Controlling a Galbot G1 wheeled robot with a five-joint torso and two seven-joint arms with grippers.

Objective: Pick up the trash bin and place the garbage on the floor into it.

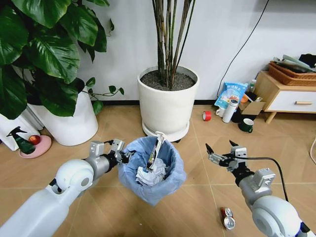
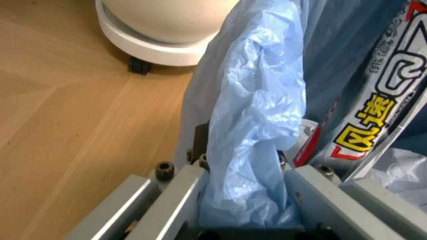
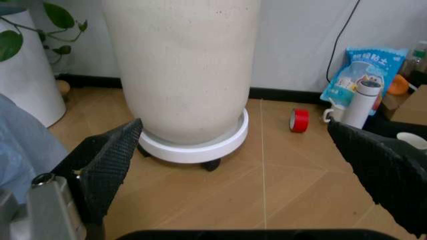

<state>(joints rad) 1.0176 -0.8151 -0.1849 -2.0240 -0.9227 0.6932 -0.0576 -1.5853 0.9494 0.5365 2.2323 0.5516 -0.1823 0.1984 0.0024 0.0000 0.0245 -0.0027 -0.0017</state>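
The trash bin (image 1: 154,183), lined with a crinkly light blue bag, is in the middle of the head view in front of me. My left gripper (image 1: 126,156) is shut on its left rim. In the left wrist view the fingers (image 2: 175,201) pinch the blue bag (image 2: 257,125). Inside the bin lie white paper wads (image 1: 148,174), and a long silvery wrapper (image 1: 157,149) sticks up, its yellow print (image 2: 363,131) close to the left wrist camera. My right gripper (image 1: 218,147) hangs open and empty to the right of the bin. A small red and silver piece of garbage (image 1: 227,217) lies on the floor (image 1: 197,207) by my right arm.
A large white plant pot (image 1: 168,101) on a wheeled base stands just behind the bin, and another pot (image 1: 69,121) is at the left. A red tape roll (image 1: 207,115), a white flask (image 1: 229,110), a dark green mug (image 1: 246,125) and a wooden cabinet (image 1: 284,96) are at the right.
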